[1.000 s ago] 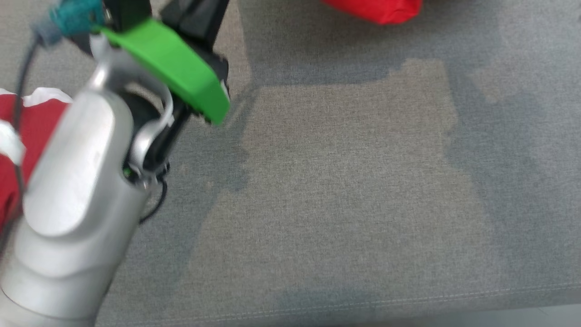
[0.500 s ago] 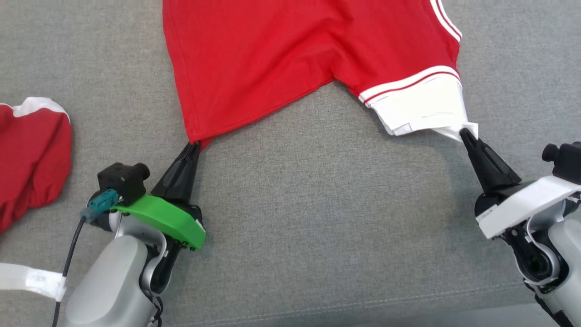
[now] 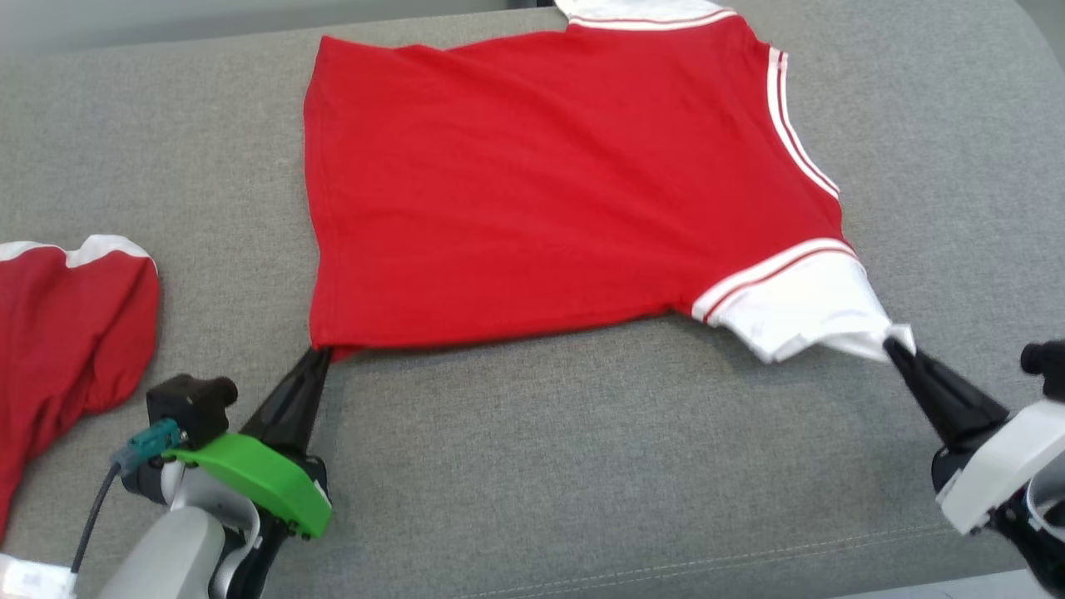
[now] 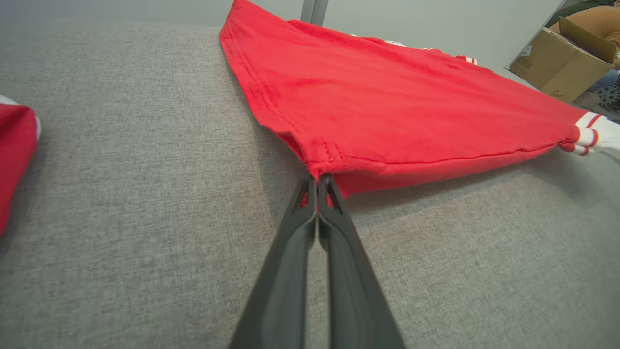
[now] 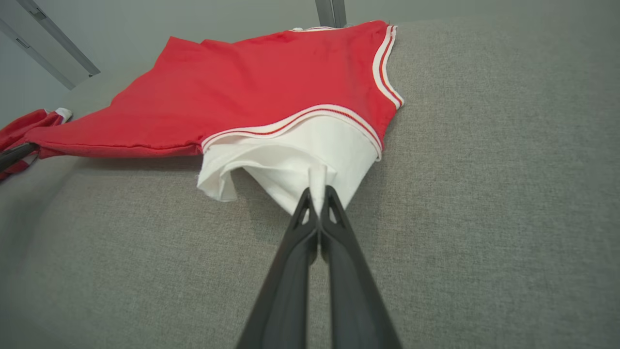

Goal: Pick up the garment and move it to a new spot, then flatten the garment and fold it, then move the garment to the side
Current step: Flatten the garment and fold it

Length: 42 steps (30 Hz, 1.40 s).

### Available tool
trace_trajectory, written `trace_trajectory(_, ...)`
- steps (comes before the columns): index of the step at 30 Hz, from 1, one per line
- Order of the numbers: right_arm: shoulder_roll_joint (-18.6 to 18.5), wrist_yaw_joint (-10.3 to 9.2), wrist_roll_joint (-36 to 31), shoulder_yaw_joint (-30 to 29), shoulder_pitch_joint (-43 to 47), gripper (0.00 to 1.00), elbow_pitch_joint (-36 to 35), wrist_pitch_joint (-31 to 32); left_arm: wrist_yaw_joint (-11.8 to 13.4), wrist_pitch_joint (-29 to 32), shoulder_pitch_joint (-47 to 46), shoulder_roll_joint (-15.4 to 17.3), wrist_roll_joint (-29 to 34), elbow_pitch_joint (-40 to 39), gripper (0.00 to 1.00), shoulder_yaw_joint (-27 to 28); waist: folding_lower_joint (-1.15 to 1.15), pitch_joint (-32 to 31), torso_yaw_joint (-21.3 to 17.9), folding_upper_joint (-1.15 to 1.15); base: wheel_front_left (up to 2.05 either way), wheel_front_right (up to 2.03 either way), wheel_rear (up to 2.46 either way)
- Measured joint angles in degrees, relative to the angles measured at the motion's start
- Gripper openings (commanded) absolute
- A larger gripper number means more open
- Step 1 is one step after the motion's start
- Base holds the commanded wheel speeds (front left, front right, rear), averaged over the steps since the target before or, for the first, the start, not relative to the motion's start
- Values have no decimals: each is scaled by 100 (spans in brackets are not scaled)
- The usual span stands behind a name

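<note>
Grey couch [image 3: 582, 466] holds the red shirt [image 3: 532, 191]; my left gripper [image 3: 320, 356] pinches its hem corner, my right gripper [image 3: 892, 348] its white sleeve [image 3: 799, 308].

Cut-offs & hidden bits

The garment [image 3: 532, 191]: far sleeve runs off top edge; pinched cloth mostly hidden betw. pressed-together tips of left gripper [image 3: 319, 356] & right gripper [image 3: 892, 348]. The other red garment [image 3: 75, 349] cropped at left edge; cardboard box [image 4: 557, 68] cropped at right.
</note>
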Motion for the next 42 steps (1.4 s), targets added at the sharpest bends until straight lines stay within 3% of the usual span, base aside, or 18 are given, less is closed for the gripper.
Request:
trace_trajectory(9, 11, 34, 96, 421, 883, 0, -174, 178, -7, 56, 1088, 244, -164, -132, 0, -220, 0, -286, -120, 0, 0, 0, 0)
trace_trajectory(15, 1, 24, 162, 422, 1229, 0, -321, 168, -7, 70, 1605, 221, -441, -310, 0, -264, 0, -246, -220, 0, 0, 0, 0)
trace_trajectory(25, -168, -27, 135, 274, 1321, 0, -396, 64, -48, 85, 1640, 414, -568, -567, 0, -120, 0, -130, -200, 0, 0, 0, 0)
trace_trajectory(31, -252, -83, 120, 166, 1312, 0, -416, -16, -51, 341, 1644, 703, -720, -856, 0, -110, 0, -133, -118, 0, 0, 0, 0)
trace_trajectory(42, 21, -75, -157, 726, 1332, 0, 81, 108, -53, 567, 1721, 527, -961, -690, 0, -266, 0, -114, -16, 0, 0, 0, 0)
